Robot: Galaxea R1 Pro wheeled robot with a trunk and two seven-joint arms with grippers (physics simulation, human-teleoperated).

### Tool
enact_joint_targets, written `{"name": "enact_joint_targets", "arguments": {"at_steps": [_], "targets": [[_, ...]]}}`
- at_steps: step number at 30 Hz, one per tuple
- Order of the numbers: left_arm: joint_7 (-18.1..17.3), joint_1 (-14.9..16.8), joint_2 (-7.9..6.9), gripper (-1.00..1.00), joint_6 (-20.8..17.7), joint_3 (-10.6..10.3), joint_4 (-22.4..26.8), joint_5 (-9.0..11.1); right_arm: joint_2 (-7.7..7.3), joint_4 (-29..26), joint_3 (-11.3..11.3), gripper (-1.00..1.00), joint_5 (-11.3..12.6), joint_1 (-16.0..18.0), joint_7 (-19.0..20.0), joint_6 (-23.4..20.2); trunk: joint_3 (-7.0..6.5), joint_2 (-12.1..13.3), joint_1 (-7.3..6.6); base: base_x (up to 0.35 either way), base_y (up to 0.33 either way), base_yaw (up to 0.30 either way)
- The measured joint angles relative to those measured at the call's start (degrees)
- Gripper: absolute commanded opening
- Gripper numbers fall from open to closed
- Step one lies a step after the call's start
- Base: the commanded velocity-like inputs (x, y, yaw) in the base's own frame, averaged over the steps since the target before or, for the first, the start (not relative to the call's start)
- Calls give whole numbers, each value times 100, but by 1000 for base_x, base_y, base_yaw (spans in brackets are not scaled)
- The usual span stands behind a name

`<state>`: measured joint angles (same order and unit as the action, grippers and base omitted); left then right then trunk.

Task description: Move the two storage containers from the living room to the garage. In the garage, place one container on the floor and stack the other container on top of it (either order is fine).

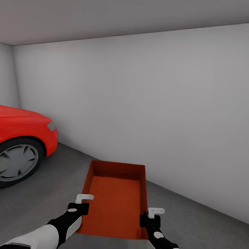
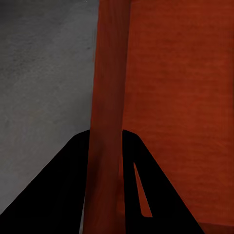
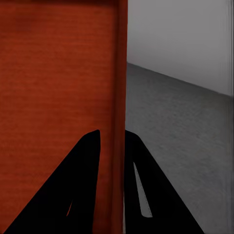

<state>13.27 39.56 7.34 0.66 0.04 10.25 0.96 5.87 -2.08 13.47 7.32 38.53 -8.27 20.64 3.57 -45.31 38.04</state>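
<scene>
I am in the garage, holding an orange-red storage container [image 1: 116, 199] level above the dark grey concrete floor [image 1: 45, 204]. My left gripper [image 1: 82, 206] is shut on its left wall and my right gripper [image 1: 146, 218] is shut on its right wall. In the left wrist view the black fingers [image 2: 63, 190] clamp the thin wall of the container [image 2: 185, 97]. The right wrist view shows black fingers [image 3: 78, 190] pinching the other wall of the container [image 3: 53, 83]. The bin is empty inside.
A red car [image 1: 12, 142] stands at the left, its front wheel [image 1: 15, 162] well clear of the bin. A plain white-grey wall [image 1: 161, 105] runs ahead and to the right, with bare concrete [image 3: 180, 126] between it and me.
</scene>
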Motion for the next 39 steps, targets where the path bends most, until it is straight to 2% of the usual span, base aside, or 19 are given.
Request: {"name": "enact_joint_targets", "arguments": {"at_steps": [26,39], "targets": [[-1,0,0,-100,0,1,2,0,0,0,1,-100,1,2,0,0,0,0,0,321,104,-279],[1,-1,-1,-100,0,1,4,0,1,1,3,-100,2,3,1,-1,0,0,0,321,114,-31]]}}
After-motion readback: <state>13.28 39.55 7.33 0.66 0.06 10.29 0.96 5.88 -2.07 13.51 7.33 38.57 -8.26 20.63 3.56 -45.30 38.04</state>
